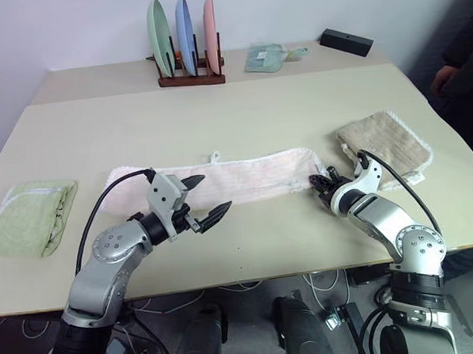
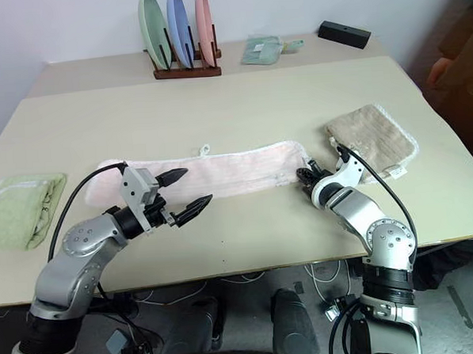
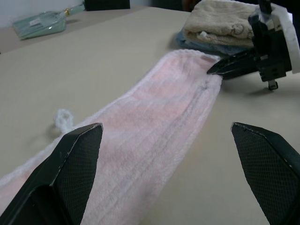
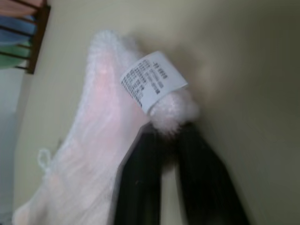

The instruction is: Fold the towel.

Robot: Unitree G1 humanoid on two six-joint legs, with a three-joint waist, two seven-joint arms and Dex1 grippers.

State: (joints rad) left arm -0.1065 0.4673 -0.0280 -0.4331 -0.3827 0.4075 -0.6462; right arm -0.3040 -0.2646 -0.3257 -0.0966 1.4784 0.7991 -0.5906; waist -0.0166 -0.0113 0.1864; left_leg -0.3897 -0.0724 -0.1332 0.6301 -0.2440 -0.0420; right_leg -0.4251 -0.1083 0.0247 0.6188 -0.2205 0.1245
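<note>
The pale pink towel lies as a long narrow strip across the middle of the table, its small loop at the far edge. My right gripper is at the strip's right end. In the right wrist view its black fingers are shut on the fluffy corner, just below a white care label. My left gripper hovers open over the near edge of the strip's left half. Nothing is between its fingers, and the towel runs away beneath them.
A tan-beige cloth lies right behind the right gripper. A folded light green cloth sits at the left edge. At the back stand a rack of plates, a small clear green item and a black box. A person stands at the right.
</note>
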